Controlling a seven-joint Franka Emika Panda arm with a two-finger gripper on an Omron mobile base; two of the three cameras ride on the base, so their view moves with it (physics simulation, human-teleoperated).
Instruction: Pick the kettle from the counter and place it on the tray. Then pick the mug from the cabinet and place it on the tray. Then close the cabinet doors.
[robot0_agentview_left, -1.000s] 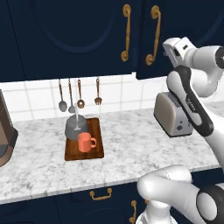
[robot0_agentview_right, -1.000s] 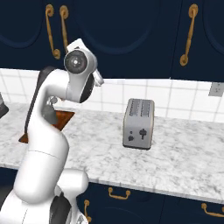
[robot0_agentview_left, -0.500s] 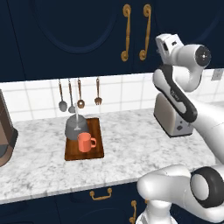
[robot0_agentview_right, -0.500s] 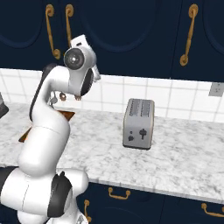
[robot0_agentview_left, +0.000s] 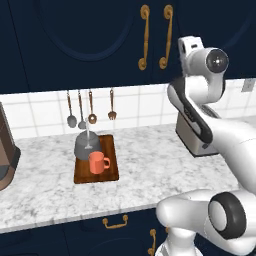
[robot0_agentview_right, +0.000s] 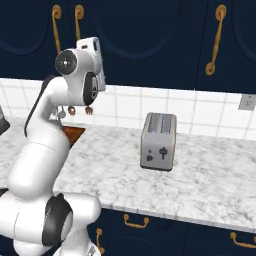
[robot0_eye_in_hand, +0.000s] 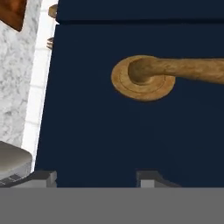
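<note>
My gripper is raised right up against a navy cabinet door, and in the hand view I see just the tops of its two fingertips poking up with a clear gap between them and nothing caught there. The jaws look parted, but I cannot tell how wide, and they are not holding anything. Just ahead of the tips, a gold handle runs off from its round base plate on the door panel.

In the left base view the hand sits just beside the two long gold handles of the cabinet doors, which stand shut and meet edge to edge. The toaster stands on the counter directly below the hand.

Well below and off to the left of the gripper lies the tray on the marbled counter. The kettle sits on the tray's back half, and the mug stands on the tray just in front of it, touching or nearly so. Utensils hang on the tiled wall behind the tray.
</note>
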